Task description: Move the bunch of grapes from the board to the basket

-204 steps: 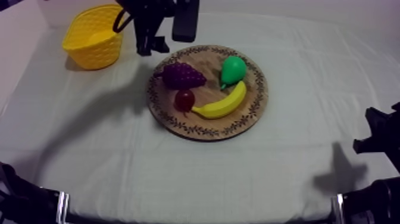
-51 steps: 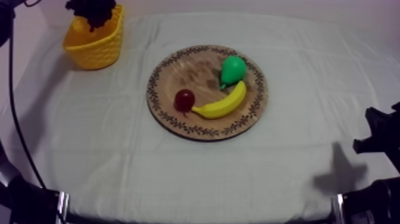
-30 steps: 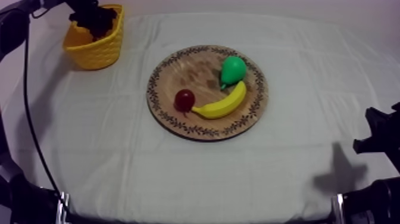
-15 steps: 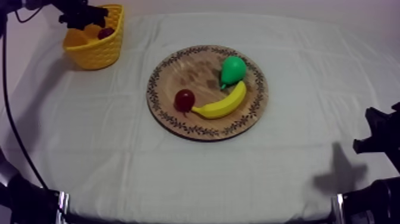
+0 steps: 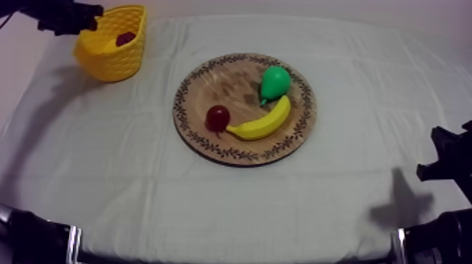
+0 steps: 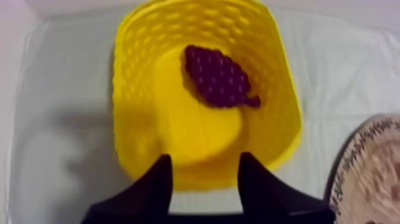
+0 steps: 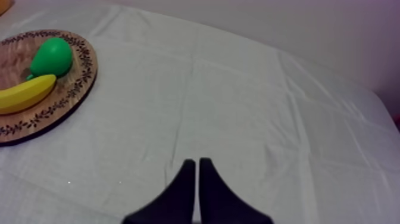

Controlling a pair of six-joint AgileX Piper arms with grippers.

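one bunch of grapes [image 6: 219, 77], in yellow basket [image 6: 136, 101]

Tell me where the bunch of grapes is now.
The bunch of grapes lies inside the yellow basket, at the far left of the table in the top view, left of the wooden board.

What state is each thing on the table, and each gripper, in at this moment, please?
yellow basket: upright, one fruit inside.
bunch of grapes: lying in the basket, free of any gripper.
wooden board: flat on the cloth, three fruits on it.
banana: lying on the board.
pear: lying on the board.
small red fruit: resting on the board.
left gripper: open, empty, over the basket.
right gripper: shut on nothing, over the cloth.
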